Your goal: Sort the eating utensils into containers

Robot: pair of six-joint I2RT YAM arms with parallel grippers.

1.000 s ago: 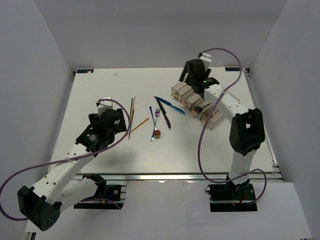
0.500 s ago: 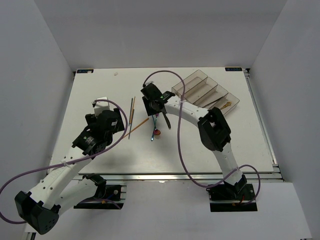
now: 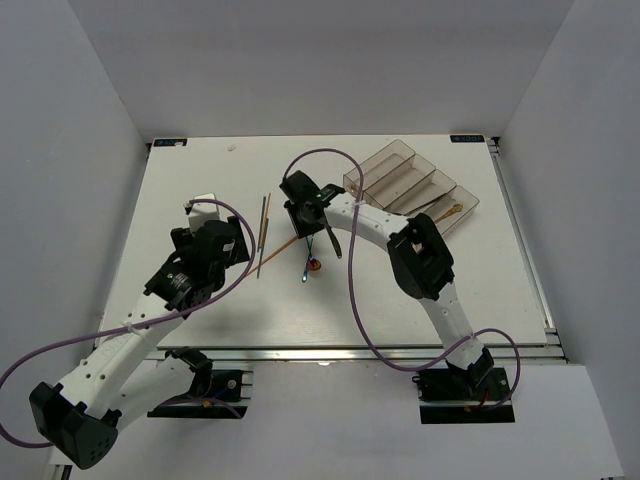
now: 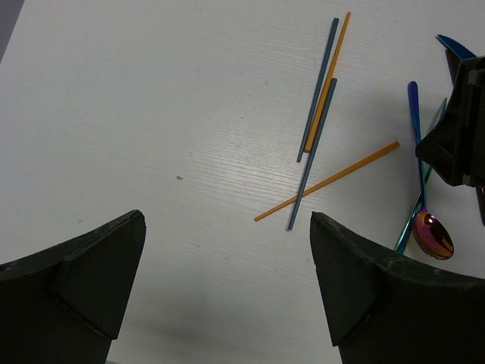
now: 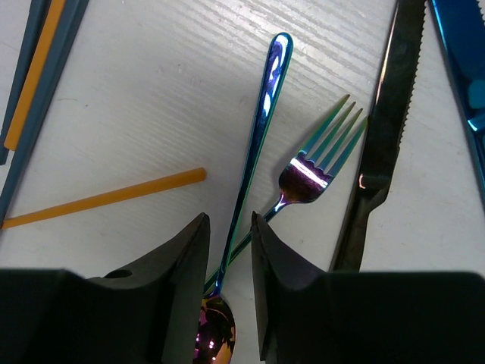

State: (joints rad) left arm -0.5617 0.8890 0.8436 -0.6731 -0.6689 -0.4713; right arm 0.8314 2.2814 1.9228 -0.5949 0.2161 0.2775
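Note:
My right gripper [image 5: 229, 258] is down over the cutlery at mid-table [image 3: 308, 232]. Its jaws stand narrowly open, either side of the point where the iridescent spoon [image 5: 261, 114] and fork [image 5: 314, 167] handles cross. A black knife [image 5: 379, 152] and a blue knife [image 5: 462, 68] lie to the right of them. One orange chopstick [image 5: 106, 199] lies to the left. My left gripper [image 4: 227, 288] hovers wide open and empty, short of the chopsticks [image 4: 318, 114]. The containers [image 3: 410, 180] stand at the back right, with a gold spoon [image 3: 447, 212] in the nearest bin.
The spoon's bowl [image 3: 313, 264] points toward the near edge. Several chopsticks [image 3: 264, 222] lie between the two grippers, one orange stick [image 3: 282, 248] lying slantwise. The right arm's cable loops over the table's middle.
The right arm swung from above the containers to the cutlery at mid-table, and its jaws narrowed around the crossed handles. The left arm barely moved.

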